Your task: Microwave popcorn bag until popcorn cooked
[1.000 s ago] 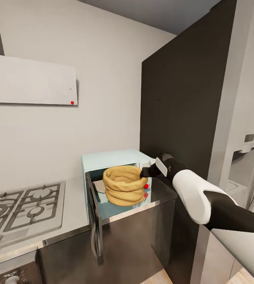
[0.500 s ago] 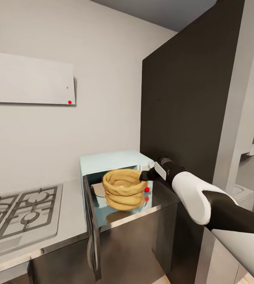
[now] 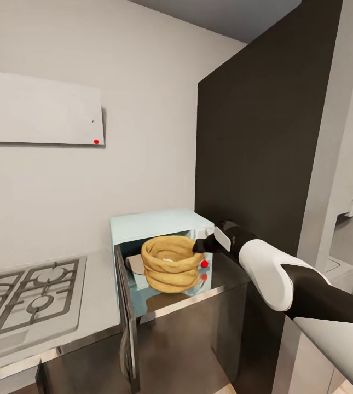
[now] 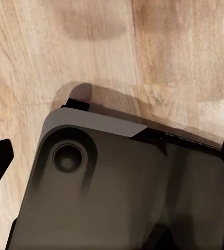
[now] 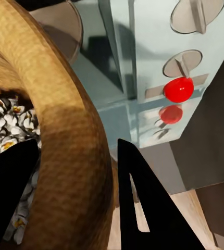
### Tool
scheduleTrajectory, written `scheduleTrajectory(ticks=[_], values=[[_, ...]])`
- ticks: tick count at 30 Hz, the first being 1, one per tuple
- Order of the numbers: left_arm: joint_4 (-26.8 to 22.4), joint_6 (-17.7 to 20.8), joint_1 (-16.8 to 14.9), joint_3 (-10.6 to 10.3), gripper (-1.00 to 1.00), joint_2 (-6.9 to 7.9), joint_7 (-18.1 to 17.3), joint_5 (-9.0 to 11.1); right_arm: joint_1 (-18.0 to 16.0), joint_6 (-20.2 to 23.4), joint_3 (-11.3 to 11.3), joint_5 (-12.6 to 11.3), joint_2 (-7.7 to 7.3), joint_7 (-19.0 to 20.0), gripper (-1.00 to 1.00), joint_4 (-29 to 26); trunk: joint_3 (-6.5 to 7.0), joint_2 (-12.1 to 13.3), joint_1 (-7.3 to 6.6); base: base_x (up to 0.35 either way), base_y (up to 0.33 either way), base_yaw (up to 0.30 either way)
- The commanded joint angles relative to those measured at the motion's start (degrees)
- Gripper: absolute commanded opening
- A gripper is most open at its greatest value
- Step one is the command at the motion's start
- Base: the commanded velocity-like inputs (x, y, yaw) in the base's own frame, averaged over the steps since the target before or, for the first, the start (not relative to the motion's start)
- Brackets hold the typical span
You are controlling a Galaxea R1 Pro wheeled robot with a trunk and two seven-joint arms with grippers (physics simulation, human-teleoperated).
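Observation:
The tan-orange popcorn bag (image 3: 168, 262) stands upright at the mouth of the pale blue microwave (image 3: 154, 221), whose dark door (image 3: 126, 323) hangs open to the left. My right gripper (image 3: 199, 245) is shut on the bag's rolled rim (image 5: 65, 130), one finger inside and one outside. Whitish popcorn (image 5: 5, 117) lies inside the bag. The microwave sits on the steel countertop (image 3: 97, 306). My left gripper (image 4: 112, 161) is open, its fingers wide apart above the wood floor.
A gas hob (image 3: 23, 295) lies left of the microwave under a white hood (image 3: 39, 112). A tall dark cabinet side (image 3: 253, 137) stands close on the right. The microwave's knobs and red light (image 5: 178, 89) are beside my right gripper. My dark base (image 4: 117, 192) is below the left gripper.
The head camera has shifted a little. Relative to the microwave, the bag and my right gripper have barely moved.

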Motion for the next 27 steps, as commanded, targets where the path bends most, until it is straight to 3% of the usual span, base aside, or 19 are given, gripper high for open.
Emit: scheduleTrajectory(ticks=[1,27], values=[[-0.02,-0.13,-0.02,0.08,1.00,-0.01,-0.01,0.22,-0.02,0.16,-0.29,0.55,0.03,0.38,-1.00,-0.04,-0.08,-0.05,0.01,0.000,0.000,0.000],[-0.02,-0.13,-0.02,0.08,1.00,-0.01,-0.01,0.24,-0.11,-1.45,-0.15,1.07,0.01,0.27,-1.00,0.93,-0.08,-0.05,0.01,0.000,0.000,0.000]])
